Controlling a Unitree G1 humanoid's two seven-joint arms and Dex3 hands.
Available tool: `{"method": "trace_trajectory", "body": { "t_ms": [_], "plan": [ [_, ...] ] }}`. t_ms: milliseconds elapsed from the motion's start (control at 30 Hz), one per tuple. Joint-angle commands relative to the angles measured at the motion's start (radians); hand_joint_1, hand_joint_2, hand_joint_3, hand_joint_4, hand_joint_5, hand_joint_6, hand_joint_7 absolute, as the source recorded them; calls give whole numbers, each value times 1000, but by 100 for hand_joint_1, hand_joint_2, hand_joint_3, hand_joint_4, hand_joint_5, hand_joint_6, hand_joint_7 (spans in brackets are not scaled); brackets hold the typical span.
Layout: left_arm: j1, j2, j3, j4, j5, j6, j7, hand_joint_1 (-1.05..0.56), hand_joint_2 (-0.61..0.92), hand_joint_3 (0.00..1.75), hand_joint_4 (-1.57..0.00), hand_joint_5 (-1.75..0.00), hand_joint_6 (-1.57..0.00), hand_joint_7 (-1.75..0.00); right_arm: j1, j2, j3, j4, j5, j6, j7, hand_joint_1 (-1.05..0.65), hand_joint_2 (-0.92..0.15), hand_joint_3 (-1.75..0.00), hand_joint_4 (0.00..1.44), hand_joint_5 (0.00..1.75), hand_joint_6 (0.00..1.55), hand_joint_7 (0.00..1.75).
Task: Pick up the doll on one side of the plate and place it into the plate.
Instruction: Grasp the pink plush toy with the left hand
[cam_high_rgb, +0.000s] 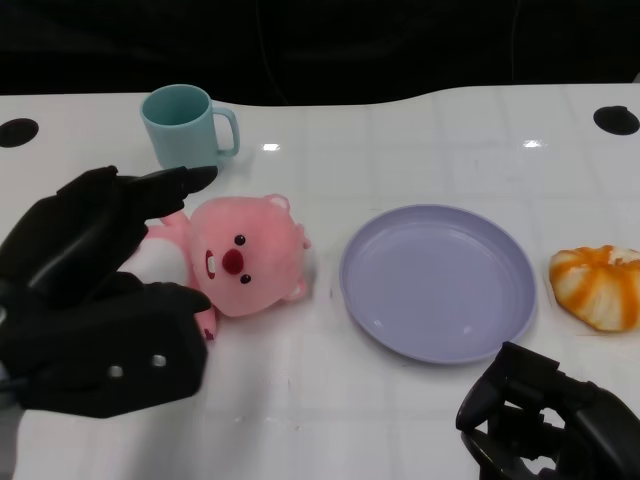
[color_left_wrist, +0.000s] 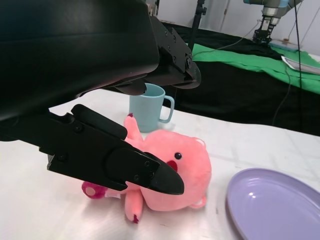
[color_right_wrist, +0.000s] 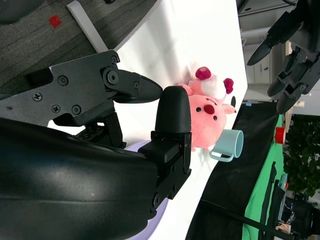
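Head view: the doll (cam_high_rgb: 240, 262) lies on the table (cam_high_rgb: 420, 130) just left of the plate (cam_high_rgb: 437, 281), face up, its long axis running roughly left to right with the head toward the plate. The left hand (cam_high_rgb: 95, 290) is still above it, fingers apart, not closed on it as far as I can tell. The right hand (cam_high_rgb: 550, 415) sits low by the plate's near edge, well away from the doll (fingers curled, holding nothing). Count: 1 doll, 1 plate, 1 cup (cam_high_rgb: 187, 125), 1 orange-and-white toy (cam_high_rgb: 598, 286).

Left wrist view: fingers (color_left_wrist: 125, 167) spread, the doll (color_left_wrist: 175, 172) beyond and below them, still on the table.

Right wrist view: doll (color_right_wrist: 205, 117) far ahead, beside the cup (color_right_wrist: 227, 145).
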Motion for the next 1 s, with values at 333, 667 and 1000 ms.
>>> {"method": "trace_trajectory", "body": {
  "t_ms": [333,667,1000],
  "plan": [
    [-163,16,-144,184,277,97,-80,-72,90,0,0,-14,-14,0,12,-9,-7,-20,5,4,0,-25,-85,-64,63,175,40,166],
    [-287,-13,-228,442,311,101,-100,-69,87,0,-2,-12,-13,-1,25,-11,-9,-38,10,11,2,-25,-86,-64,63,175,40,166],
    [-380,-63,-297,706,309,22,-29,-69,85,0,-5,-14,-18,-1,33,-13,-9,-48,7,18,2,-26,-86,-63,63,175,41,166]
  ]
}}
